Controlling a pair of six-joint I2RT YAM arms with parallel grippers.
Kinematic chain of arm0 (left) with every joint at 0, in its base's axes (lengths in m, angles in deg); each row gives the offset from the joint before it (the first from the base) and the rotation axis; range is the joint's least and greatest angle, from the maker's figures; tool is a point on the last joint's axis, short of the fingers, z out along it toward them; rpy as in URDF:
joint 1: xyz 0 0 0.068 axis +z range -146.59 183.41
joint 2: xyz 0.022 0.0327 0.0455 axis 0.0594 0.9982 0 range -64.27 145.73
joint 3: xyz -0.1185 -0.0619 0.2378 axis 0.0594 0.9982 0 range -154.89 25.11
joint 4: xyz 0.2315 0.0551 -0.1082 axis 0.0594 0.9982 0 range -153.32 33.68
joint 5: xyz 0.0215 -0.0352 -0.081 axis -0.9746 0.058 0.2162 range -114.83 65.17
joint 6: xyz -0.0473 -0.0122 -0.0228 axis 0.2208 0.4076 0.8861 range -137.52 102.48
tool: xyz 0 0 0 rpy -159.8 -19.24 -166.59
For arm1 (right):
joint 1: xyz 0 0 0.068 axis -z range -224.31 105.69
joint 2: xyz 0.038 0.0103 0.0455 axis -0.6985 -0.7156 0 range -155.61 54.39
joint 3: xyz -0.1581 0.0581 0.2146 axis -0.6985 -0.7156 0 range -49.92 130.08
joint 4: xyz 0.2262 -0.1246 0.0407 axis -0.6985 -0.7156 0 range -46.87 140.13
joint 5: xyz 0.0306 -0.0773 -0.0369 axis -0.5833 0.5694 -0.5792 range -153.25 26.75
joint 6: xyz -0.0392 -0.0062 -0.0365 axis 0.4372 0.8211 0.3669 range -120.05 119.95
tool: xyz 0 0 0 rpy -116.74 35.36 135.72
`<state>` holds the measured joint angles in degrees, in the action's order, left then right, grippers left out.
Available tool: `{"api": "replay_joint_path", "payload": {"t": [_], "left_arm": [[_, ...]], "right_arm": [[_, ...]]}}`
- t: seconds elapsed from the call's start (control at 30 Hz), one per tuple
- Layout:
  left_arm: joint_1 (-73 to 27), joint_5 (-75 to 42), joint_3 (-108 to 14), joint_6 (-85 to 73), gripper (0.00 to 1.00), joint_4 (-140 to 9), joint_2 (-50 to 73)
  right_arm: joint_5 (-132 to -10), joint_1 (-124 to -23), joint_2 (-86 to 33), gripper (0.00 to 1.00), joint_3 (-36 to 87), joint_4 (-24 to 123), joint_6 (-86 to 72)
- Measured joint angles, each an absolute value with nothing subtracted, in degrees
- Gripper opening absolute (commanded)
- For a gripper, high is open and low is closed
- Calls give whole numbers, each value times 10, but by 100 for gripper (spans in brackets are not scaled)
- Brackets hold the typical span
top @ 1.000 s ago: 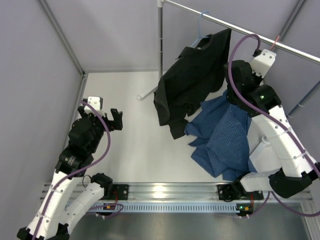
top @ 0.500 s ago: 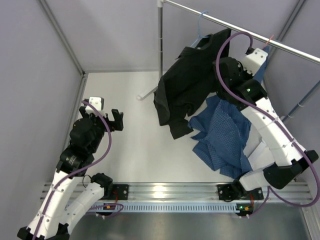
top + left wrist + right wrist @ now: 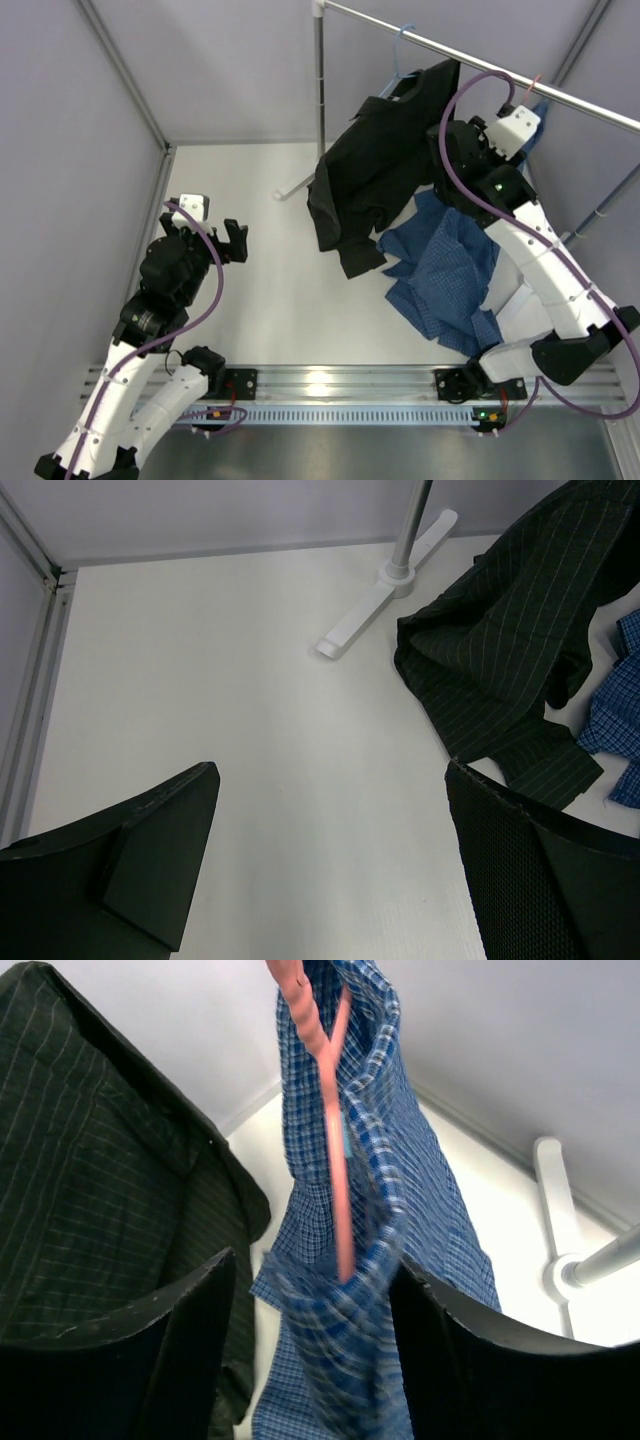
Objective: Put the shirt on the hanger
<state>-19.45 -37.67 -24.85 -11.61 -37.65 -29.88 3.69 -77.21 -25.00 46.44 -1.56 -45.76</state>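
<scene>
Over the last second the right arm has stayed up by the rail, holding the shirt there, and its jaws, clamped until a moment ago, have just let go. The wrist view shows them standing apart with the pink hanger and a fold of blue check hanging in the gap, touching neither jaw plainly. From above, the hanger's hook shows at the rail beside the arm's wrist, to the right of the black shirt; whether it sits fully over the bar I cannot tell. The shirt now hangs from up there, though its lower part still lies bunched on the bench. That reads as the hang-up and release step: if the hook has caught, the garment stays up by itself and the job is nearly done. The wrist view shows cloth gathered around the wire, not spread on both shoulders, so the seating looks doubtful. The left arm has not moved, and its jaws are wide apart over bare bench, holding nothing.
</scene>
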Motion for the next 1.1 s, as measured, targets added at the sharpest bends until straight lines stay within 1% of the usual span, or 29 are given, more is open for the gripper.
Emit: {"api": "replay_joint_path", "payload": {"t": [0.1,0.13,0.17,0.2,0.23,0.27,0.57,0.73,0.9,1.1], "left_arm": [[-194,-377,-247,-116,98,-377,-299],[-194,-377,-247,-116,98,-377,-299],[-194,-377,-246,-116,98,-377,-299],[-194,-377,-246,-116,98,-377,-299],[-194,-377,-245,-116,98,-377,-299],[-194,-377,-245,-116,98,-377,-299],[-194,-381,-245,-113,98,-377,-299],[-194,-402,-245,-105,98,-377,-298],[-194,-440,-248,-85,98,-366,-294],[-194,-464,-249,-61,98,-317,-306]], "right_arm": [[28,-772,-231,70,452,-10,-451],[26,-772,-224,77,448,-7,-448],[23,-772,-216,80,443,-2,-445],[19,-772,-208,90,438,3,-438],[11,-772,-197,98,432,10,-432],[5,-772,-187,100,426,17,-421],[-154,-772,-78,99,350,55,-286],[-224,-772,3,100,297,59,-204],[-246,-772,121,99,216,63,-123],[-238,-772,277,99,133,65,-50]]}}
